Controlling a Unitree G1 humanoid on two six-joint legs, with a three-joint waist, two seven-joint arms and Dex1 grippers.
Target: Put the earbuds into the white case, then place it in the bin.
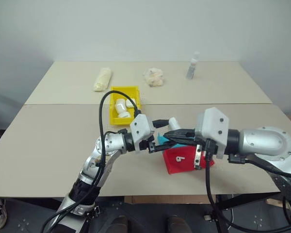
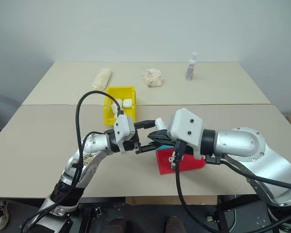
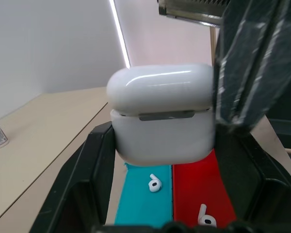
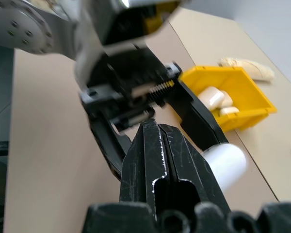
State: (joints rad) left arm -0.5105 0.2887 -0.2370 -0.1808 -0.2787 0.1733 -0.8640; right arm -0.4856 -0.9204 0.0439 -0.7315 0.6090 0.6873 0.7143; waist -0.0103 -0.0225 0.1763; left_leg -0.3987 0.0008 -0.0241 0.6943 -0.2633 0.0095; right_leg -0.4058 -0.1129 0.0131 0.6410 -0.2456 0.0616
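Observation:
My left gripper (image 3: 165, 150) is shut on the white case (image 3: 162, 111), holding it by its lower half above the tray with the lid down. My right gripper (image 4: 155, 132) is shut with nothing between its fingers (image 3: 247, 63), and its tips are right beside the case's lid. Below the case, one earbud (image 3: 154, 184) lies on the blue half of the tray and another earbud (image 3: 206, 221) on the red half (image 1: 182, 162). The yellow bin (image 1: 112, 109) stands behind and left of the grippers, with several white cases (image 1: 121, 104) inside.
At the back of the table stand a small clear bottle (image 1: 192, 65), a crumpled pale wad (image 1: 153, 76) and a pale roll (image 1: 102, 79). A seam runs across the table beneath the bin. The tray lies close to the table's front edge.

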